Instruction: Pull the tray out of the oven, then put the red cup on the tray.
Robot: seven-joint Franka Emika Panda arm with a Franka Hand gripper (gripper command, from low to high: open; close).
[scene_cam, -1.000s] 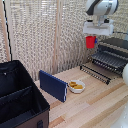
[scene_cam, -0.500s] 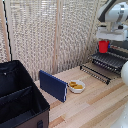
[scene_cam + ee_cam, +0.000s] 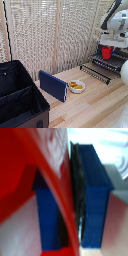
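A pale slatted screen (image 3: pixel 55 35) fills the back of the exterior view, and a light wooden table (image 3: pixel 95 107) spreads across the lower part. On the exterior view's left, a large black soft case (image 3: pixel 20 100) stands open on the table, taking up the near corner. The white Franka arm (image 3: pixel 116 22) comes down from the top on the exterior view's right, with a second rounded white part of it at the right edge, lower down.

Under the arm stands the oven (image 3: pixel 121 54), only partly in view at the right edge. Its drop-down door (image 3: pixel 96 73) lies open and flat towards the table, with the long bar handle along its front edge. The tray (image 3: pixel 111 61), dark with parallel bars, is drawn out over the open door.

A dark blue flat book-like object (image 3: pixel 53 85) stands tilted on its edge near the middle of the table, just beside the case. Near it, towards the oven, sits a white bowl of yellow snacks (image 3: pixel 76 86).

The red cup (image 3: pixel 106 52) is upright just above the tray, directly under the gripper (image 3: pixel 108 46); whether its base touches the bars cannot be told. In the wrist view the cup's red wall (image 3: pixel 55 188) curves between the blue finger pads (image 3: pixel 95 203), one inside the rim and one outside, pinching it.
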